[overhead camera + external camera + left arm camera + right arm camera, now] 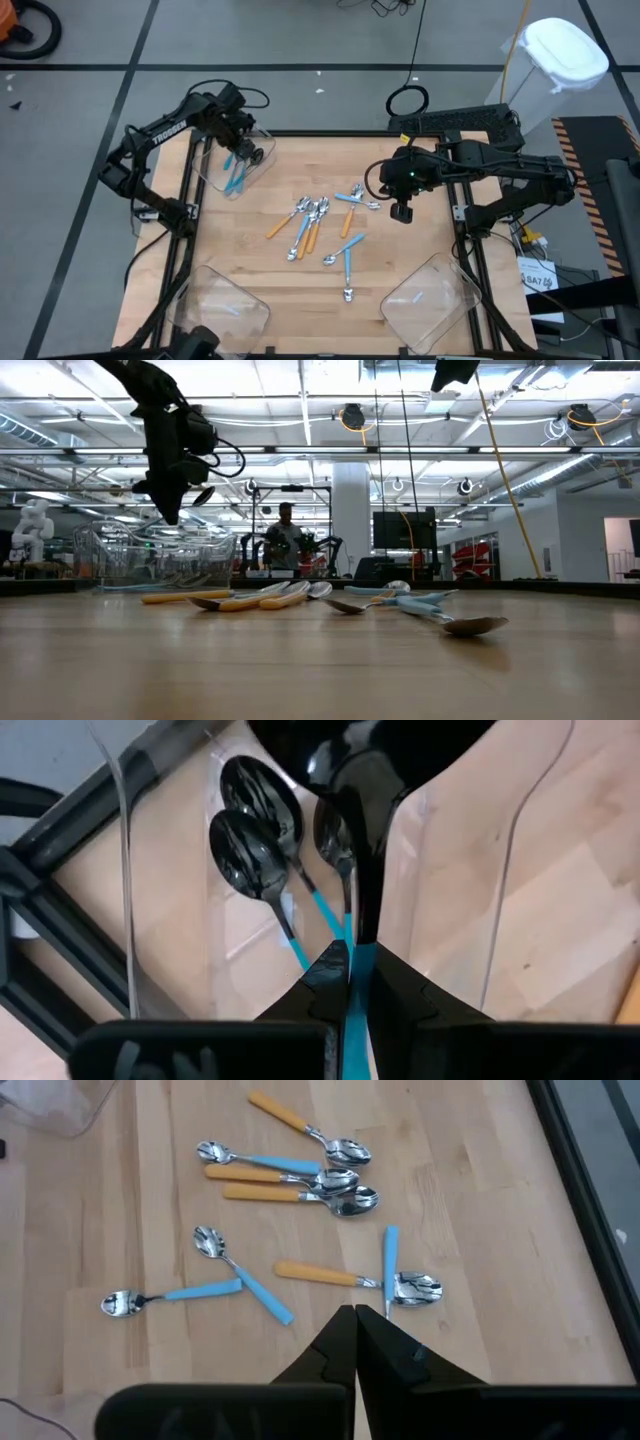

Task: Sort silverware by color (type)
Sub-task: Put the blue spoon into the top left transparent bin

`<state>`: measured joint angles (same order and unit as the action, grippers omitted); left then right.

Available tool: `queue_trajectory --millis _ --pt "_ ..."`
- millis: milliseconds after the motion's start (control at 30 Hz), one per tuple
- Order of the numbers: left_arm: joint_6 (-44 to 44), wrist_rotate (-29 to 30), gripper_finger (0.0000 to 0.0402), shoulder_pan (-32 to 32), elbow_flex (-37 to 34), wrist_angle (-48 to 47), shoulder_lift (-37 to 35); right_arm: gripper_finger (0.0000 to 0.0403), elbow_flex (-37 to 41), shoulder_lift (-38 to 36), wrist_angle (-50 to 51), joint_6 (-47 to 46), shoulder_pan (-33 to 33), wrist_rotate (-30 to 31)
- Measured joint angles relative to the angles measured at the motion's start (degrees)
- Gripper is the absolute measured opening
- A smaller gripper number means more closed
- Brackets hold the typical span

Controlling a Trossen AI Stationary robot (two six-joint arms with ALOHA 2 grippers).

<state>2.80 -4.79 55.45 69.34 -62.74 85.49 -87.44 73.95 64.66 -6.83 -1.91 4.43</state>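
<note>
My left gripper hovers over the clear bin at the table's far left corner, shut on a blue-handled spoon. Under it, blue-handled spoons lie on the bin's floor. My right gripper hangs shut and empty above the table's right middle. Below it, several spoons with orange and light-blue handles lie loose on the wood, and one orange-handled and one blue-handled spoon cross closest to its fingers. In the low view, my left gripper hangs above the bin. My left gripper pinches the spoon's light-blue handle between its two fingers. The spoon lies crosswise to the fingers, its dark bowl out to the side of them. The spoon is lifted clear above the bin's floor.
Two more clear bins stand at the near left and near right corners; the near-right one holds a bluish item. Loose spoons spread over the table's middle. A person stands in the room beyond the far edge.
</note>
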Motion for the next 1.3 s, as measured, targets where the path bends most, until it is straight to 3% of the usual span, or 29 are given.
queue_trajectory --millis 267,800,1300 --pt "-1.37 0.35 0.0026 -0.19 -7.23 2.16 0.00 0.0000 0.00 0.00 0.00 0.02 0.00 0.00" --pt "-2.47 0.37 0.0026 -0.21 -13.64 6.55 0.00 0.0000 0.00 0.00 -0.02 0.20 0.00 0.02" --pt "-2.71 0.38 0.0026 -0.21 -15.18 9.63 0.00 0.0000 0.00 0.00 -0.17 0.07 0.00 0.02"
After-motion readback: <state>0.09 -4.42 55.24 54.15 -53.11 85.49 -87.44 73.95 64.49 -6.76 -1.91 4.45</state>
